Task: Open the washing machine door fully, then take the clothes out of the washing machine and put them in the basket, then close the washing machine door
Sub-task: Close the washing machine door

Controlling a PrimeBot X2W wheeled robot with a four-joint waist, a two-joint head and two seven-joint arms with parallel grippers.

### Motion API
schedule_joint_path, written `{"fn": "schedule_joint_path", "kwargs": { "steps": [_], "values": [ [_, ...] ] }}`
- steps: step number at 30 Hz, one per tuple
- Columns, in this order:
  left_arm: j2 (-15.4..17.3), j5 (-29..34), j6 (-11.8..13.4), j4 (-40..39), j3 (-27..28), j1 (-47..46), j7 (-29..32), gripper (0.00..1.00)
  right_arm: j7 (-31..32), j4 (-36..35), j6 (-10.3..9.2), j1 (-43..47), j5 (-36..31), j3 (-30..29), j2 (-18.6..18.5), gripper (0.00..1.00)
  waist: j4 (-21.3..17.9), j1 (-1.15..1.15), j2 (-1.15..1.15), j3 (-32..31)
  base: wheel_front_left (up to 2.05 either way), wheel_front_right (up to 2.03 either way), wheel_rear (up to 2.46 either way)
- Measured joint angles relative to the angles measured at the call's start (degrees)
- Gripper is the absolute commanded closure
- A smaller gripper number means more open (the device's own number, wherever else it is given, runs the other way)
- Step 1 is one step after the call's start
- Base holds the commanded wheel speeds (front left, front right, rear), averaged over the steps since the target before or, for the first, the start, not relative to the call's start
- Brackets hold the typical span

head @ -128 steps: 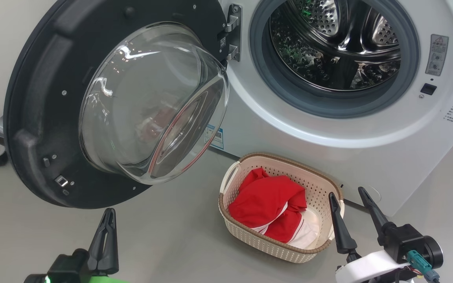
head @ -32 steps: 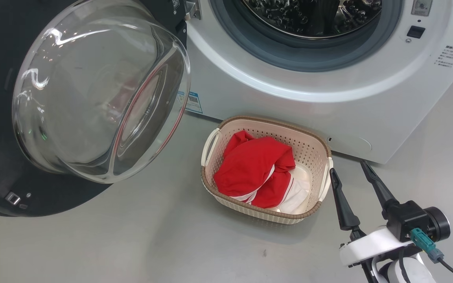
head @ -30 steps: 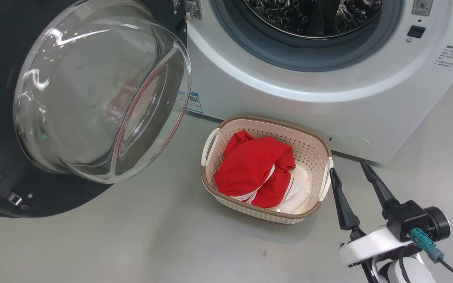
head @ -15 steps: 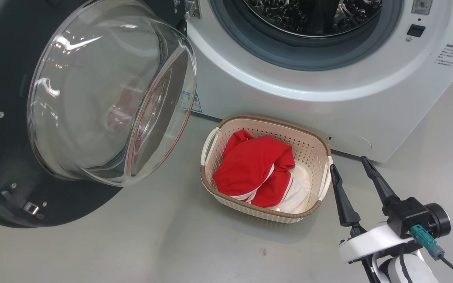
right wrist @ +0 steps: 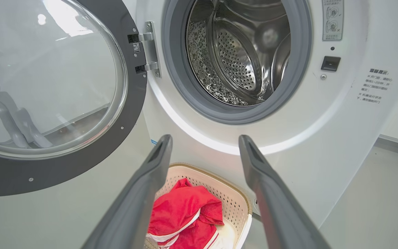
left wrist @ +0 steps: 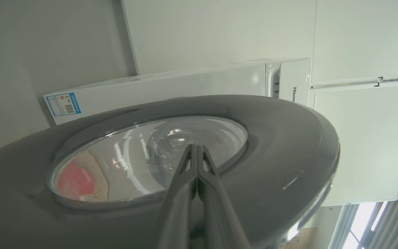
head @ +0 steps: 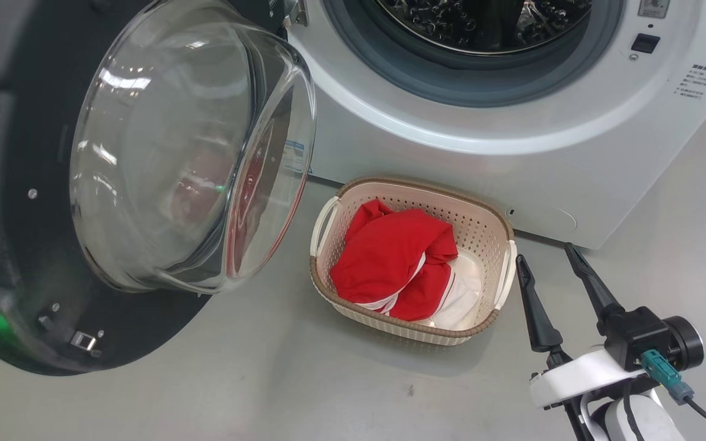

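done: bright red white-striped clothes [head: 393,263] in cream perforated plastic basket [head: 482,226]; steel drum [right wrist: 240,58] looks empty | to do: shut round black glass-bowled washing machine door [head: 187,159], standing open | left fingers [left wrist: 183,193] pressed together, empty, behind door; right fingers [head: 532,309] spread, empty, beside basket
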Motion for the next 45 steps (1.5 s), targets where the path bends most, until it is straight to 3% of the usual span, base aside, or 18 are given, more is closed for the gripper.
{"fn": "schedule_joint_path", "kwargs": {
  "steps": [19, 45],
  "values": [
    [-1.25, -3.77, -0.60, -11.59, -2.15, 4.97, 11.36, 1.00, -0.25, 0.24, -0.05, -1.22, 0.09, -0.56, 0.08, 0.00, -2.88, 0.00, 0.00, 0.45, 0.00, 0.00, 0.00],
    [-3.87, -4.13, -1.01, -23.39, -5.50, 7.43, 16.58, 1.00, -0.60, 0.79, -0.09, -3.63, 0.76, 0.31, 1.34, 0.00, -13.20, 0.00, 0.00, 2.52, 0.00, 0.00, 0.00]
  ]
}}
